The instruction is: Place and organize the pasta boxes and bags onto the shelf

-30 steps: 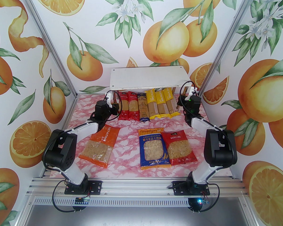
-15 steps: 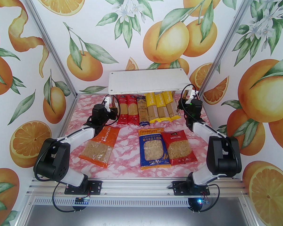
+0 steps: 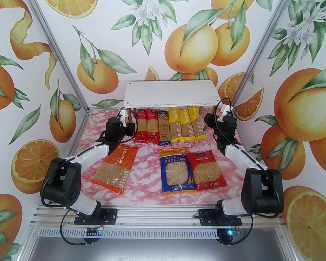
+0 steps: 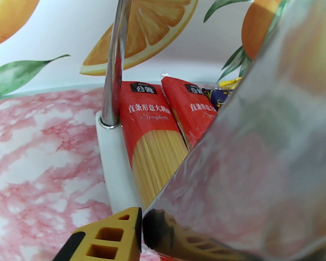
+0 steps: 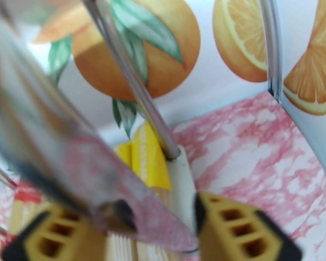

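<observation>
Both arms reached forward from their bases to the shelf [image 3: 170, 92] at the back of the tabletop [image 3: 149, 151], one at each front corner. The left arm lay low, its elbow folded back near its base and its forearm running up to the left front leg [image 4: 260, 113]. The right arm mirrored it, with its elbow out by the right wall and its wrist at the right front leg [image 5: 78, 151].

The left hand [image 4: 149, 221] was narrow and set about its chrome leg. One yellow finger [image 4: 111, 235] lay right at the tube's lower end. Whether the hand pinched the tube or merely flanked it could not be told. The right hand [image 5: 127, 213] stood wide, with a finger [image 5: 233, 227] on either side of the blurred leg. The right-side finger was apart from the tube, and the hand held nothing.

Six long packs lay side by side on the lower board [image 4: 116, 167], under the top board. There were two red packs [image 3: 142, 126] at the left, a dark blue pack [image 3: 164, 129] next, and three yellow packs [image 3: 185, 125] at the right. Their near ends stuck out toward the arms.

Three bags lay flat on the tabletop in front of the shelf. The orange bag [image 3: 115, 167] was just beside the left forearm. The blue bag [image 3: 176, 173] and the red bag [image 3: 207, 170] lay side by side, touching, at centre-right.
</observation>
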Motion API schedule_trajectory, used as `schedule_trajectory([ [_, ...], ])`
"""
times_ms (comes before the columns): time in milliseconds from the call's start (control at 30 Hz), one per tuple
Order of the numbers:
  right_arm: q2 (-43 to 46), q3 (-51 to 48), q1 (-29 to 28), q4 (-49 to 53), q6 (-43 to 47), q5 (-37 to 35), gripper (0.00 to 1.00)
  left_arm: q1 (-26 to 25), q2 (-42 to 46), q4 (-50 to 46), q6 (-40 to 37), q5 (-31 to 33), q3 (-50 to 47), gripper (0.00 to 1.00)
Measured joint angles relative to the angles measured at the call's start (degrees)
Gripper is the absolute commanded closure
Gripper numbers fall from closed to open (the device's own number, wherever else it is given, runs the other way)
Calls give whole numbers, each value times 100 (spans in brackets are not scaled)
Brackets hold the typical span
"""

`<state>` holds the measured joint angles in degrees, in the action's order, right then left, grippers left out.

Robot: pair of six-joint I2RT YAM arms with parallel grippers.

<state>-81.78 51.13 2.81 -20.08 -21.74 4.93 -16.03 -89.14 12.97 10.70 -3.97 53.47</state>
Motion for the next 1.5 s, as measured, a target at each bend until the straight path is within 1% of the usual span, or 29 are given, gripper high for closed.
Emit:
schedule_trajectory([
  [33,87,0,0,35,-17,2,14,0,35,-24,-17,15,0,42],
  [67,160,0,0,61,-17,2,10,0,74,-48,-46,46,0,14],
  [100,238,0,0,85,-22,9,8,11,138,-96,-63,61,0,0],
  [267,664,0,-4,363,-39,66,8,15,382,-365,-72,46,-70,0],
  [333,946,-35,-17,533,-37,63,9,15,662,-387,-52,109,-273,0],
  [467,1762,-205,-94,979,-35,-11,11,9,1812,-420,140,564,-695,0],
  [567,2363,-203,-310,1523,-24,-170,12,-24,2745,-643,361,1010,-817,0],
  [667,2798,-37,-909,2382,68,-518,13,-262,3456,-1060,437,1362,-839,0],
  [733,2896,240,-1401,3101,74,-734,13,-680,3838,-1427,409,1598,-839,0],
  [800,2896,505,-1777,3746,28,-879,13,-1106,4133,-1753,369,1779,-841,0],
  [867,2855,695,-2063,4376,-59,-1012,13,-1381,4387,-2020,350,1792,-868,0],
  [1033,2487,839,-2776,5858,-452,-1167,10,-1434,4780,-2573,387,1624,-942,0],
  [1100,2286,804,-3123,6245,-654,-1244,9,-1443,4822,-2664,387,1488,-1001,0],
  [1167,2120,728,-3587,6524,-861,-1362,8,-1453,4802,-2830,396,1414,-1027,0],
  [1267,1897,538,-4334,6710,-1237,-1589,6,-1482,4706,-3049,505,1340,-1054,21],
  [1333,1709,400,-4715,6714,-1491,-1716,5,-1526,4660,-3200,595,1329,-1102,38],
  [1367,1593,350,-4833,6714,-1604,-1775,4,-1552,4651,-3265,636,1314,-1134,41],
  [1433,1311,238,-5010,6690,-1836,-1888,1,-1606,4651,-3394,721,1294,-1222,42],
  [1500,1054,138,-5086,6655,-1987,-1950,0,-1631,4651,-3539,798,1283,-1270,40],
])
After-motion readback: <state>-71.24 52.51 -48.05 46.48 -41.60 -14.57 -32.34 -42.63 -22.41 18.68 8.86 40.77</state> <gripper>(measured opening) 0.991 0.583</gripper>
